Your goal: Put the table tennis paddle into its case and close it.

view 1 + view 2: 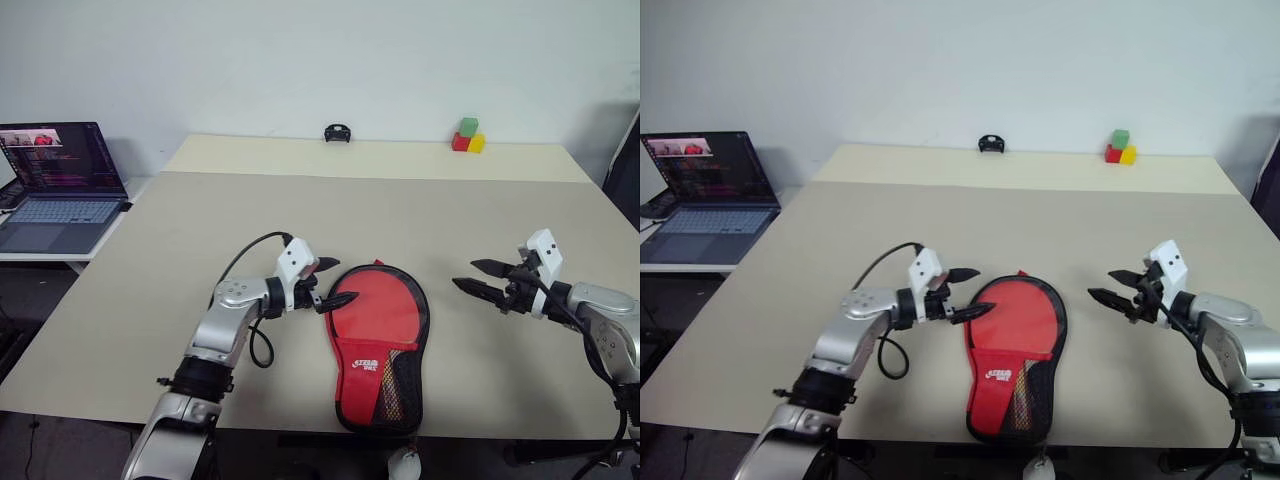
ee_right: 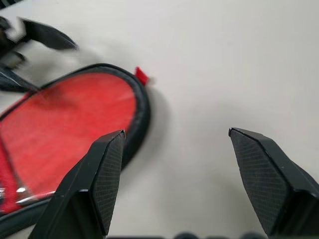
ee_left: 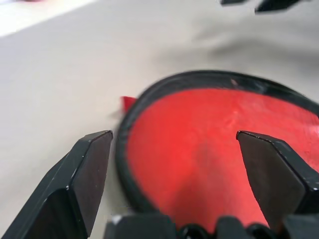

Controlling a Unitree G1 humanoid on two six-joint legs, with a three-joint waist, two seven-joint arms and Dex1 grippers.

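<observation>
Jaws apart on both grippers (empty), left gripper [image 1: 333, 283] beside case [image 1: 378, 345], right gripper [image 1: 482, 277] clear.

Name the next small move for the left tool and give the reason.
Probably ease the open left tool down onto the near rim of the red paddle-shaped fabric case with black piping. It hangs just beside that rim, holding nothing, and the case lies flat on the beige table, apparently shut, with no paddle visible.

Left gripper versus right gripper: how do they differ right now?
The left gripper sits right at the case's rounded edge; the right gripper hangs well off to the case's other side, over bare table. The left points toward the robot's right, the right toward its left. Both have open jaws and hold nothing.
</observation>
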